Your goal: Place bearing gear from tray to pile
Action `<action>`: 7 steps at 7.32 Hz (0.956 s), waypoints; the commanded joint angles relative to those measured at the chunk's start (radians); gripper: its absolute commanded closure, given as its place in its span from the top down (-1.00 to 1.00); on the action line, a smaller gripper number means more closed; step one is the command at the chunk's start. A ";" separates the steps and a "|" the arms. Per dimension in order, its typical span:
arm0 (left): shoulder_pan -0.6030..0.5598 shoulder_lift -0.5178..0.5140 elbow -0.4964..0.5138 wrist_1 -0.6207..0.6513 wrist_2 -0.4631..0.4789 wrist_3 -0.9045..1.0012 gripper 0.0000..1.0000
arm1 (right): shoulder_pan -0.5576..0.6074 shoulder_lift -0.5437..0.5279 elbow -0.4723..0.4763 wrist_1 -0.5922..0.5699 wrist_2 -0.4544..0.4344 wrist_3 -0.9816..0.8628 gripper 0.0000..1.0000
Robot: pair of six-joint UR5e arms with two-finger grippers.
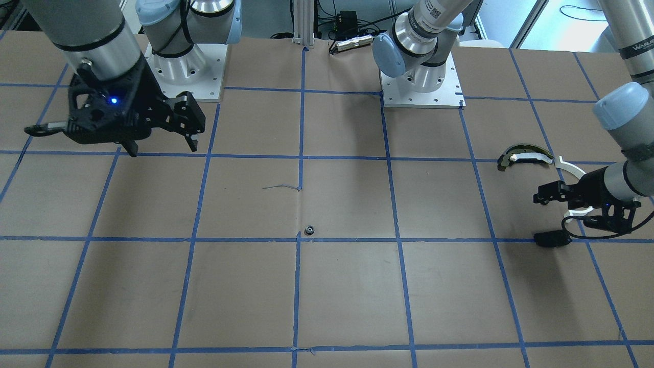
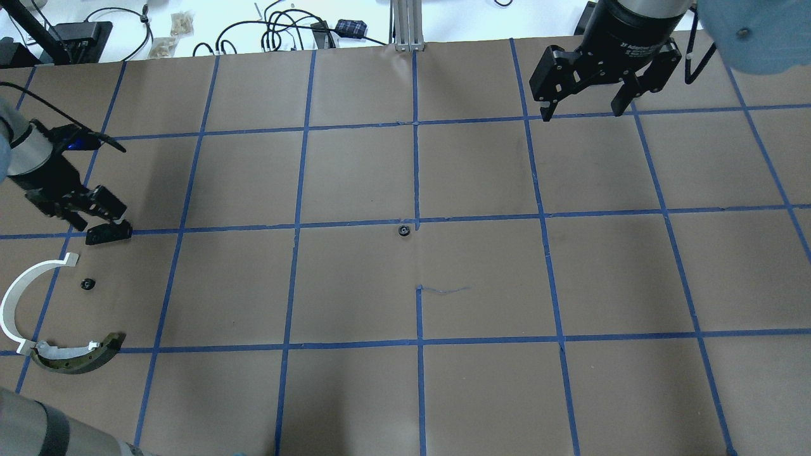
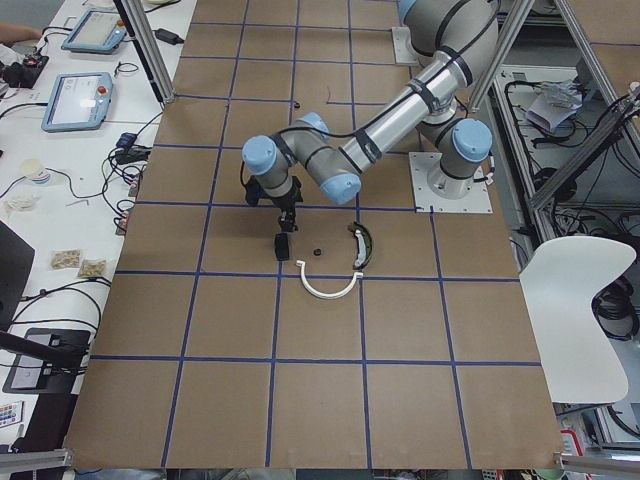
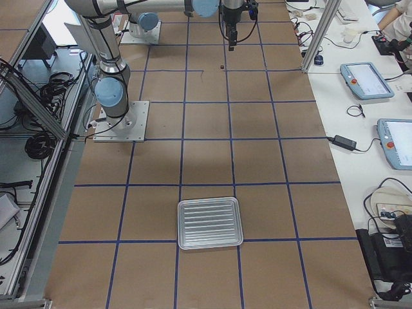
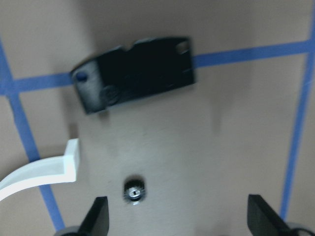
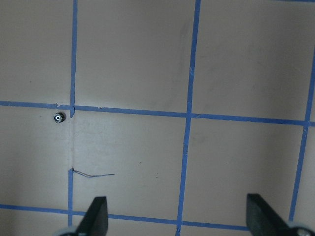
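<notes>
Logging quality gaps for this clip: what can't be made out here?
Front-facing view: the left hand hides the pile gear and part of the white arc.
Left wrist view: blur smears that gear's teeth.
Exterior right view: the centre gear is a mere speck.

You'll see silver arm tubes (image 1: 97,51) with pale blue joint caps (image 1: 615,105), white bolted bases (image 1: 444,97), black fingers (image 2: 549,88), and behind those fingers a blue light (image 1: 113,100).

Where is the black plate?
Overhead view: the black plate lies far left on a blue tape line, by the left pincer, near the white half-ring.
</notes>
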 commanded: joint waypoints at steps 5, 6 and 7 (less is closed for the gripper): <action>-0.668 -0.045 -0.015 0.276 -0.098 -0.537 1.00 | -0.010 0.012 0.006 -0.066 -0.082 0.012 1.00; -0.728 -0.076 -0.018 0.297 -0.139 -0.583 1.00 | -0.009 0.012 0.006 -0.075 -0.068 0.017 1.00; -0.753 -0.108 -0.021 0.363 -0.153 -0.597 1.00 | -0.009 0.013 0.000 -0.078 -0.056 0.057 1.00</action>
